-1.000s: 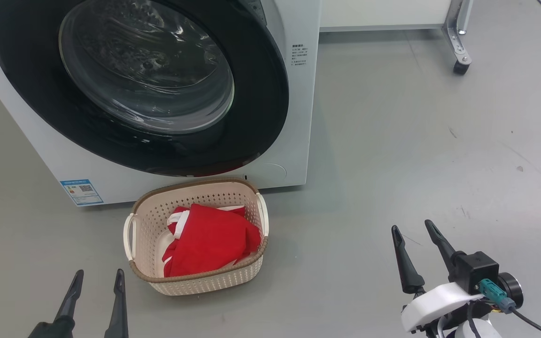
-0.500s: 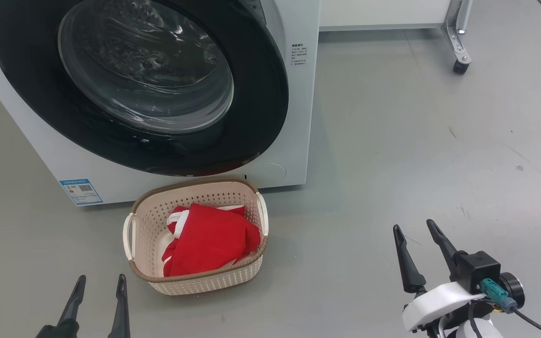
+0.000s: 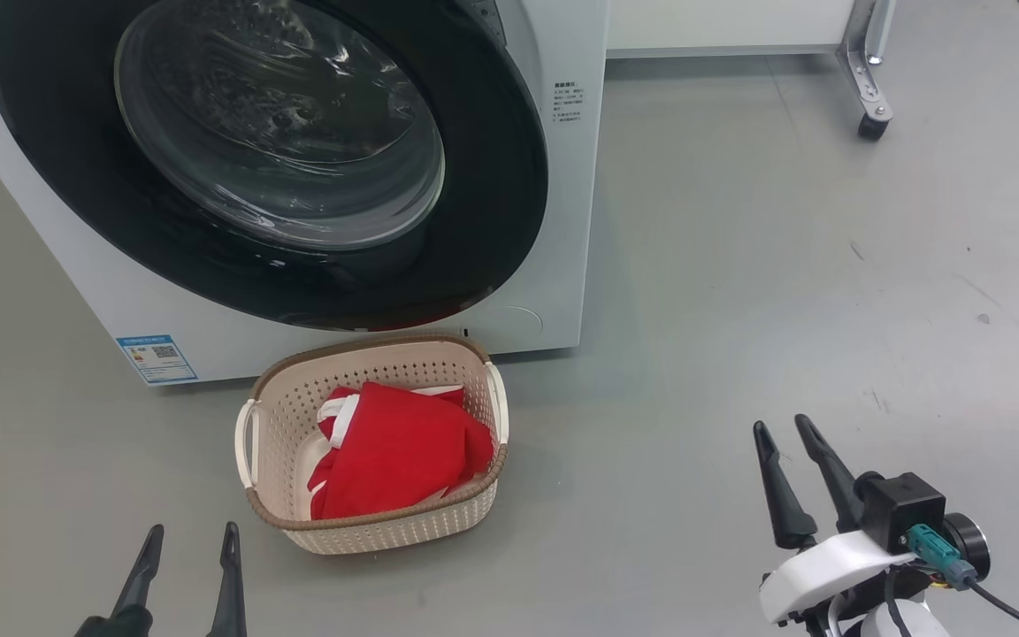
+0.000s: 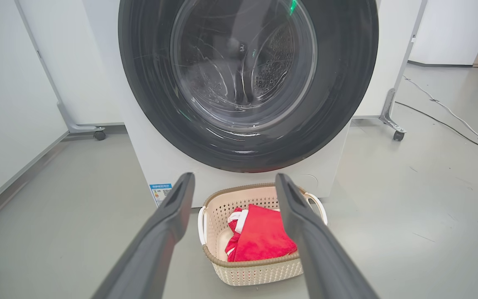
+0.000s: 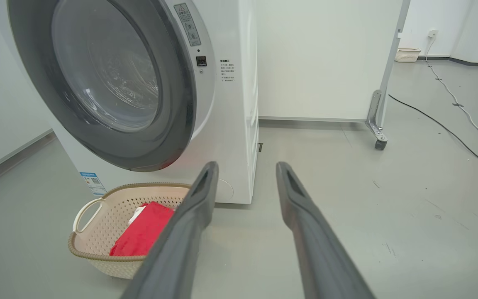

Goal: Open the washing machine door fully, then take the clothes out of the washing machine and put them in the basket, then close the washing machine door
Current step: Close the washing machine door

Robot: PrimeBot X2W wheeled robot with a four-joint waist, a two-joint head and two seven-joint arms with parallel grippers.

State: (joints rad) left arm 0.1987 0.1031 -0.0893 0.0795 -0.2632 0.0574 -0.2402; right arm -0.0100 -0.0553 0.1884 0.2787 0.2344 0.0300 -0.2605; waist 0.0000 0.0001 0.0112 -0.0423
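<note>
The washing machine (image 3: 554, 221) stands at the upper left of the head view, a big white box with a small blue label (image 3: 156, 358) low on its front. The washing machine door (image 3: 492, 177) covers most of that front: a wide glossy black ring around a bulging clear glass bowl, standing ajar. Perforated steel drum shows through the glass in the left wrist view. A block of small printed text (image 3: 568, 104) sits to the right of the door.

On the grey floor (image 3: 739, 310) just in front of the machine stands the basket (image 3: 386, 535), cream with perforated sides, a brown woven-look rim and white side handles. The clothes (image 3: 394, 451) lie inside it, bright red with white trim, heaped toward its right side.

The left gripper (image 3: 193, 529) hovers at the lower left, near the basket, fingers spread wide and empty. The right gripper (image 3: 779, 426) hangs well to the right, fingers apart with nothing between them. Beyond stands a white panel (image 5: 318, 62) on a castor wheel (image 3: 870, 126), with a cable (image 5: 442, 124) trailing across the floor.
</note>
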